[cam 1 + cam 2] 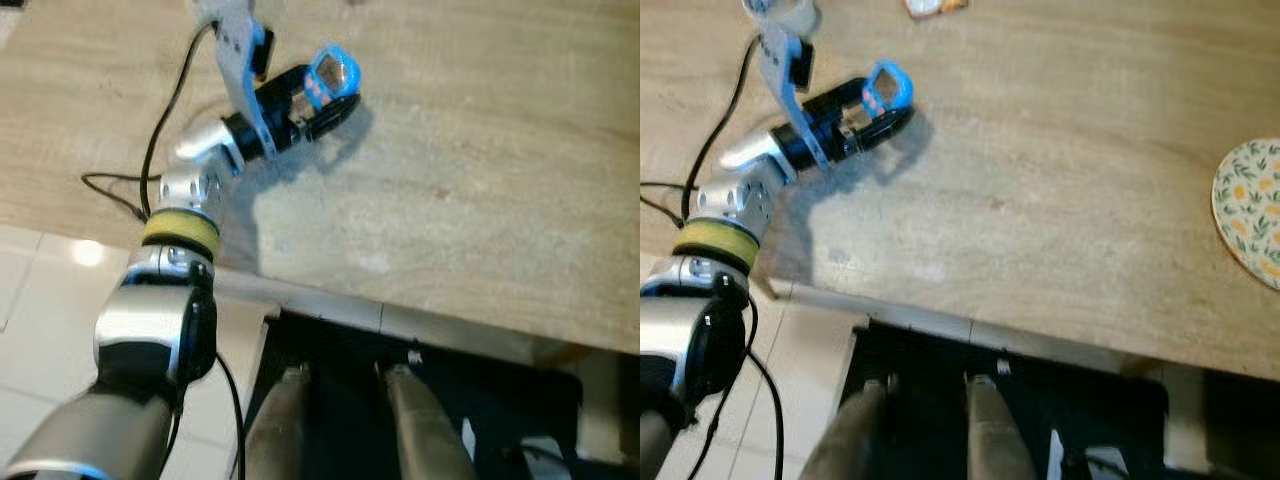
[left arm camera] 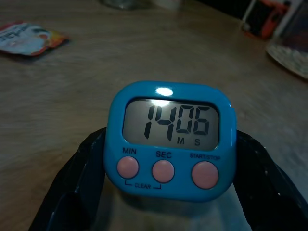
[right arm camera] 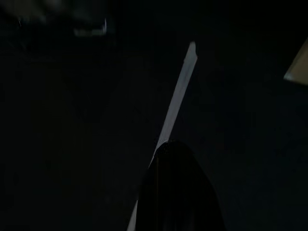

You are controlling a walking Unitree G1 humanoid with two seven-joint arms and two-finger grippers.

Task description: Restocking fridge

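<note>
a blue timer (image 2: 169, 139) showing 14:06 sits clamped between the two black fingers of the left gripper (image 1: 325, 95), just above the wooden table (image 1: 480, 180). i think it should stay level and steady. a flowered plate (image 1: 1252, 208) lies well apart; pale floor tiles (image 1: 40, 290) beside.

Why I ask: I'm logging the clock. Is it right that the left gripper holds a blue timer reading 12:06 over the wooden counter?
Not quite. The left gripper does hold the blue timer over the wooden counter, but the left wrist view shows the display reading 14:06, not 12:06.
</note>
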